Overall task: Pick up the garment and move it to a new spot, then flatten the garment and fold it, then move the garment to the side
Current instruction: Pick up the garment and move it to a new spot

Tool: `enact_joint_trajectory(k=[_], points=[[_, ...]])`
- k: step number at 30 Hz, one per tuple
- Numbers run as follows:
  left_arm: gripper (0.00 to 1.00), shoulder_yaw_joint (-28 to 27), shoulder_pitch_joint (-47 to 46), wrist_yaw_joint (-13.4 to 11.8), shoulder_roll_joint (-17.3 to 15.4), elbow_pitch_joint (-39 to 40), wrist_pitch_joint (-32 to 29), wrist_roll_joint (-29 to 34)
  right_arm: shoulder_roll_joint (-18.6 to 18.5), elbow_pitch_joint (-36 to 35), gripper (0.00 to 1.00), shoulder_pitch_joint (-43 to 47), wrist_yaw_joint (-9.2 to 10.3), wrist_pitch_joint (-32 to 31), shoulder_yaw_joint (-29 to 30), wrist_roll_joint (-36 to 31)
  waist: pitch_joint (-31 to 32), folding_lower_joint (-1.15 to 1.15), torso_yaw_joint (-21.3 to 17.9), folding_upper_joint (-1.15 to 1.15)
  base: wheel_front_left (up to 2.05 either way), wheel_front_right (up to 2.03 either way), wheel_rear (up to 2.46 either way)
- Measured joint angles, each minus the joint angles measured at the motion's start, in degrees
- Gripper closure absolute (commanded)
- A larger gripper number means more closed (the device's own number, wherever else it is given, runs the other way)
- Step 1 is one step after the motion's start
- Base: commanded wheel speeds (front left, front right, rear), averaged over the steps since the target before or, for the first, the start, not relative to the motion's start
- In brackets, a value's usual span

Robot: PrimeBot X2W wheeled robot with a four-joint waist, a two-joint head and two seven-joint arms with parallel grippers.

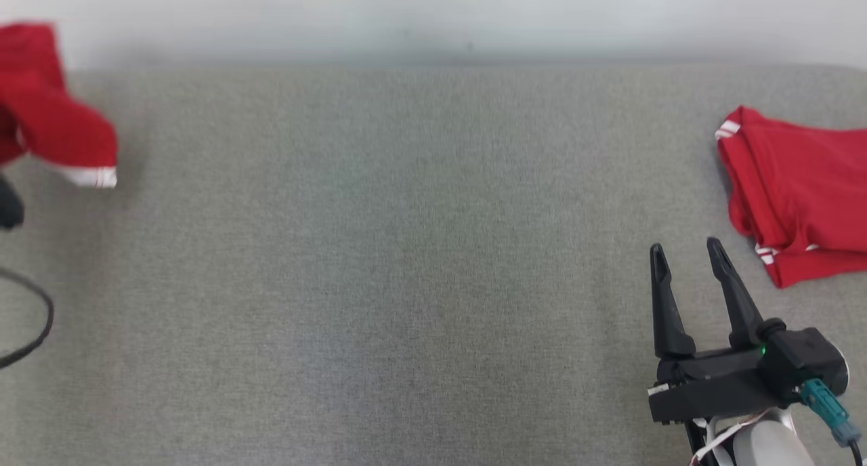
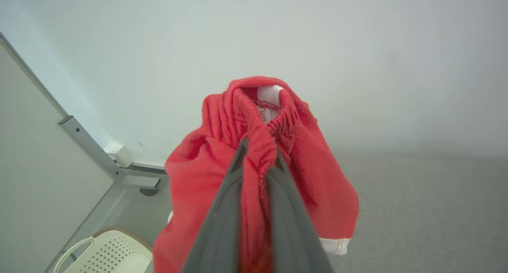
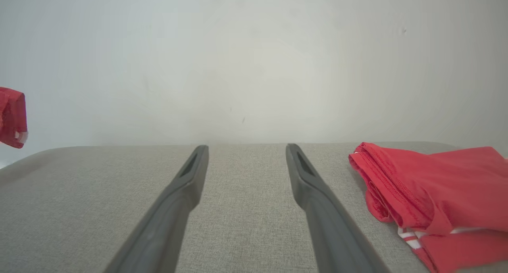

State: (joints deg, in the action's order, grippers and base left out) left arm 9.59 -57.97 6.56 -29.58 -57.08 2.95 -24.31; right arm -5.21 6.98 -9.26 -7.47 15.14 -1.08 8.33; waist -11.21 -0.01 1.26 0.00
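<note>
The red garment (image 2: 198,177) with a white edge hangs in the air over the left end of the grey table (image 1: 406,249). It does not touch the table. It is bunched up, and its stretchy red band is squeezed into little folds. A bit of white cloth shows at the top of the bunch.

The left gripper (image 2: 260,150) holds it. Its two dark fingers are pressed close together on the stretchy band, with red cloth hanging down on both sides of them.

The right gripper (image 1: 685,249) is low over the right part of the table, near the front edge. Its two fingers stand wide apart and there is nothing between them. The fingers point to the back of the table.

A second red garment (image 1: 799,188) lies folded on the right end of the table, just beside the right gripper but not touching it. It has thin white stripes on its edges.

A white wall (image 1: 433,12) stands behind the table. A thin black cable (image 1: 40,324) curls over the table's left edge. Below the table's left end sits a white chair (image 2: 107,253) with little holes.
</note>
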Motion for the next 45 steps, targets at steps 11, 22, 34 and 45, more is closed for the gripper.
enact_joint_trajectory(k=[11,22,34,45], points=[[1.00,4.8,-1.3,0.6,5.6,18.6,-0.8,-0.8,1.3,-0.1,0.00,0.3,0.00,0.0,0.8,0.7,3.3,0.00,-3.1,0.00,0.00,0.00,0.00],[1.00,8.9,10.4,-1.3,11.5,38.3,-5.4,-3.6,1.8,-0.1,0.00,1.4,0.00,0.0,2.9,0.8,3.8,0.01,-10.2,0.00,0.00,0.00,0.00],[1.00,19.5,22.2,-1.0,20.3,32.8,-5.1,-3.7,2.1,0.9,0.00,0.7,0.00,0.0,2.1,1.0,2.5,0.01,-14.5,0.00,0.00,0.00,0.00],[0.00,25.5,23.5,0.1,22.8,20.2,1.3,-1.4,2.3,1.8,0.00,-0.1,0.00,0.0,0.7,1.7,3.4,0.01,-13.5,0.00,0.00,0.00,0.00]])
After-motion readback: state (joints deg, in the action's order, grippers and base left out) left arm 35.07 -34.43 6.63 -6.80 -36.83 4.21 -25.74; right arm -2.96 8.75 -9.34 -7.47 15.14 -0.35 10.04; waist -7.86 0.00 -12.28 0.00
